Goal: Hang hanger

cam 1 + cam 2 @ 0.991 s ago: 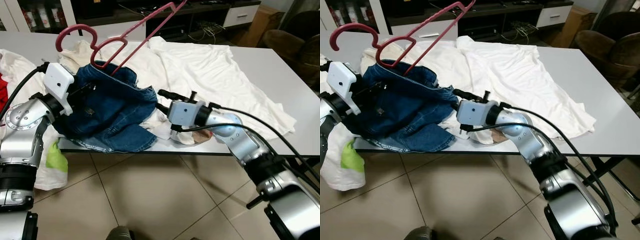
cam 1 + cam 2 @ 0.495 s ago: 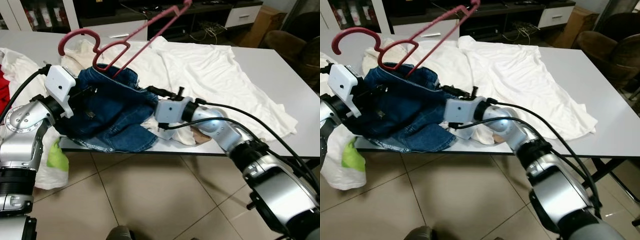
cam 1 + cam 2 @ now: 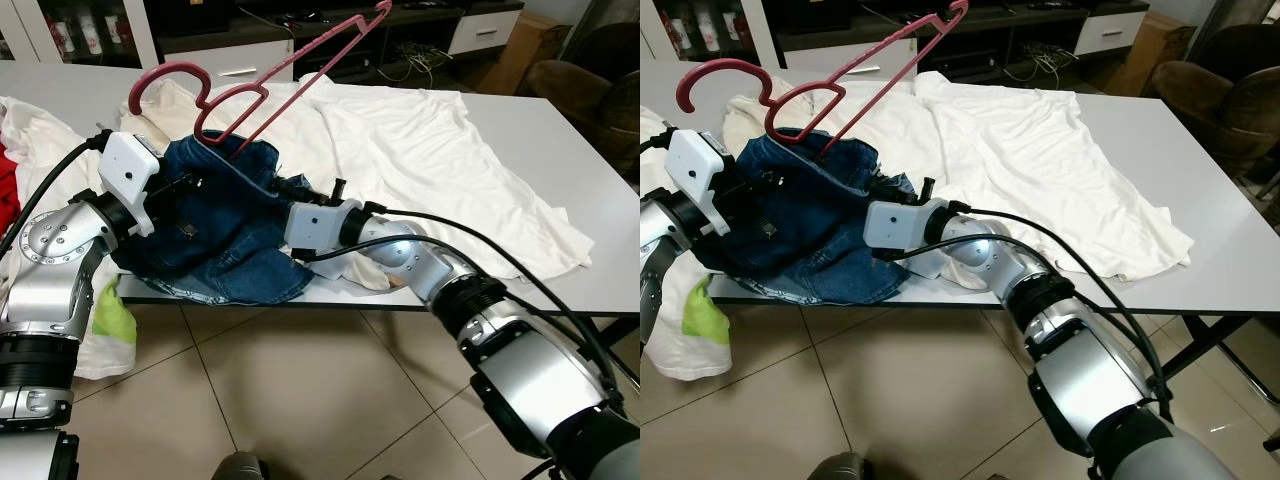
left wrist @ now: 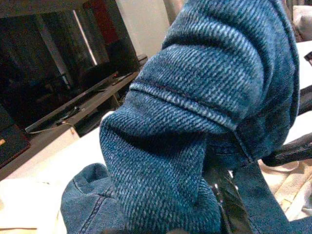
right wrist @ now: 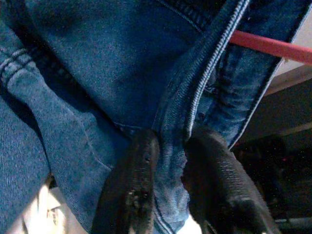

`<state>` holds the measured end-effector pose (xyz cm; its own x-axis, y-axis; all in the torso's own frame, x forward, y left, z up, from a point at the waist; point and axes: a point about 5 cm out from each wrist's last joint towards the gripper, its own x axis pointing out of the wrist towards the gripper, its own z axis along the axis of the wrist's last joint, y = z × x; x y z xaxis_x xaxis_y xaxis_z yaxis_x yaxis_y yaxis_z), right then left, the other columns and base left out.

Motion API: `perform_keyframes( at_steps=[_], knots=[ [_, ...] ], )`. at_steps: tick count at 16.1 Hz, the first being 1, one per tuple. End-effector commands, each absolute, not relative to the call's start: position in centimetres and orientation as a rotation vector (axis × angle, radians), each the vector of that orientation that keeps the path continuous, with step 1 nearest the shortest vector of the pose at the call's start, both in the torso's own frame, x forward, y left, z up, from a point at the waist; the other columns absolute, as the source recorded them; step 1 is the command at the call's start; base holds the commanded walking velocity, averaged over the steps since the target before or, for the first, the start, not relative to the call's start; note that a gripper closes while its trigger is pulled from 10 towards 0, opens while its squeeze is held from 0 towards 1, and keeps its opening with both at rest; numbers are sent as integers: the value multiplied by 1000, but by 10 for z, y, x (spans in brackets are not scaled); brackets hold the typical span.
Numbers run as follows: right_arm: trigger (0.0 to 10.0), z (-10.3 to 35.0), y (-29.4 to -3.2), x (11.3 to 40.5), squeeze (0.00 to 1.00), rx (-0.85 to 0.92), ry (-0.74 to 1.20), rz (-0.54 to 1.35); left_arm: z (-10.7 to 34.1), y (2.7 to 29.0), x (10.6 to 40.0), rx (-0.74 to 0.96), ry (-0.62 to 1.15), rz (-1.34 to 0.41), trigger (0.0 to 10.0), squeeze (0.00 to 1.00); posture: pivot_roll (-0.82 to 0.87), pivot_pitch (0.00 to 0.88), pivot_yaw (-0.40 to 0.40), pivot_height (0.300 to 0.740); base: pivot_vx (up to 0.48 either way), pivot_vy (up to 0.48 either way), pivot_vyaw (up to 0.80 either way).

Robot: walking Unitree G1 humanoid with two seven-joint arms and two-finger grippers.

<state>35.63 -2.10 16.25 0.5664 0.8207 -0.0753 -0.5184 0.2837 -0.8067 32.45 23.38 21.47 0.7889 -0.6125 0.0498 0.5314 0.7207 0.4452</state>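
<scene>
A pink hanger (image 3: 255, 92) stands tilted above the table, its hook (image 3: 160, 76) on the left and its lower part tucked inside a blue denim garment (image 3: 235, 235). The denim is bunched at the table's front left edge. My left gripper (image 3: 186, 186) is buried in the garment's left side, and denim (image 4: 195, 122) drapes over it in the left wrist view. My right gripper (image 3: 296, 189) reaches in from the right; its fingers (image 5: 141, 185) pinch the denim's seamed edge (image 5: 195, 97), with the hanger's pink bar (image 5: 273, 46) just beyond.
A white shirt (image 3: 430, 150) lies spread over the white table (image 3: 560, 300). More white cloth (image 3: 35, 140) and a green item (image 3: 112, 312) hang at the left edge. A brown chair (image 3: 585, 85) stands at the far right, a dark cabinet behind, and tiled floor (image 3: 300, 400) below.
My right gripper has slid left along the table's front edge and closed on the denim's edge. The hanger and denim have shifted slightly right with the left arm.
</scene>
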Motion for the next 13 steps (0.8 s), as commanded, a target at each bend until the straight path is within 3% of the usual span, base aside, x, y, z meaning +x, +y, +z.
perform_keyframes(
  at_steps=[1,6,13],
  knots=[
    [0,168,-28,363,0,-866,-374,863,223,228,326,448,-226,-658,0,0,171,0,-56,740,0,0,0],
    [0,165,-54,372,0,-845,-348,704,223,230,325,456,-226,-650,0,0,170,0,-57,740,0,0,0],
    [0,197,-103,389,0,-851,-472,237,224,226,328,477,-213,-665,0,0,149,0,-48,740,0,0,0]
  ],
)
